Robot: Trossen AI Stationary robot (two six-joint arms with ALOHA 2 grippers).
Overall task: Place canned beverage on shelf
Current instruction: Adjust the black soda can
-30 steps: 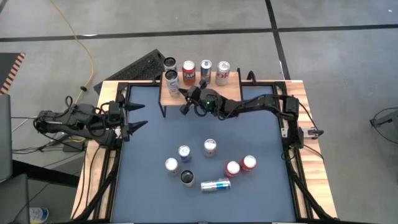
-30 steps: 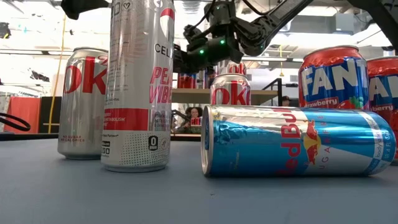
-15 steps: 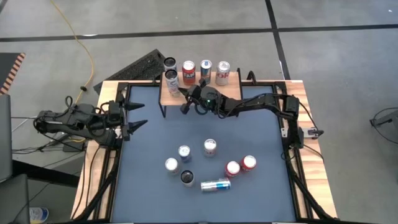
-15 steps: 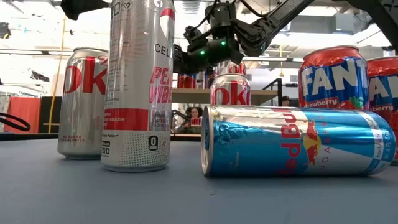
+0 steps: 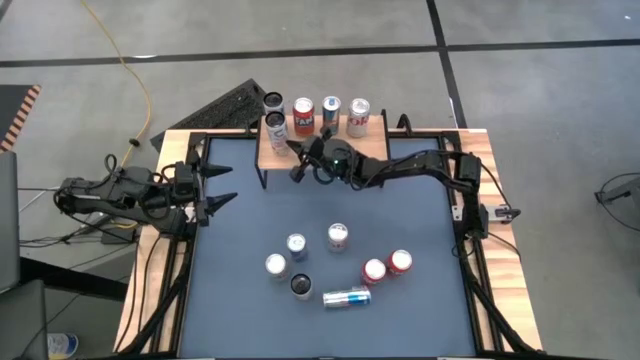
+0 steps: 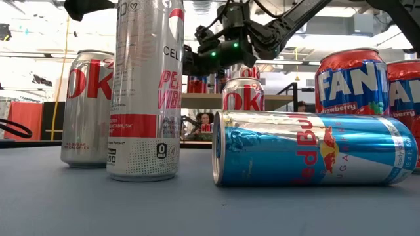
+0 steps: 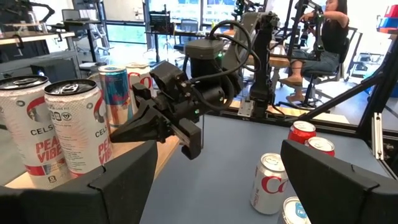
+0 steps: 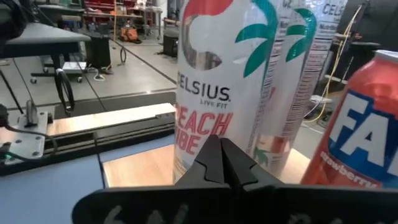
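The shelf (image 5: pixel 272 156), a low rack with a light-wood top, stands at the table's far edge. On it stand two tall Celsius cans (image 5: pixel 277 128), a Fanta can (image 5: pixel 303 116), a Red Bull can (image 5: pixel 331 110) and a Coke can (image 5: pixel 358 116). My right gripper (image 5: pixel 292 150) is shut and empty, above the shelf's near edge. Its fingertips (image 8: pixel 221 152) point at the nearer Celsius can (image 8: pixel 214 93). My left gripper (image 5: pixel 222 187) waits open and empty at the table's left edge. My right gripper's shut fingertips (image 7: pixel 118 133) stand level at the lower side of the nearer Celsius can (image 7: pixel 78 127), coming from the table's near right. I cannot tell whether they touch it. The can stands upright on the shelf.
Several upright cans (image 5: pixel 338 237) stand in the near middle of the blue mat, and a Red Bull can (image 5: pixel 346 297) lies on its side there. A black speckled mat lies beyond the far left corner. A person (image 7: pixel 326 31) sits in the room behind.
My right gripper has stayed almost still by the shelf. Its fingers stay shut. The cans have kept still.
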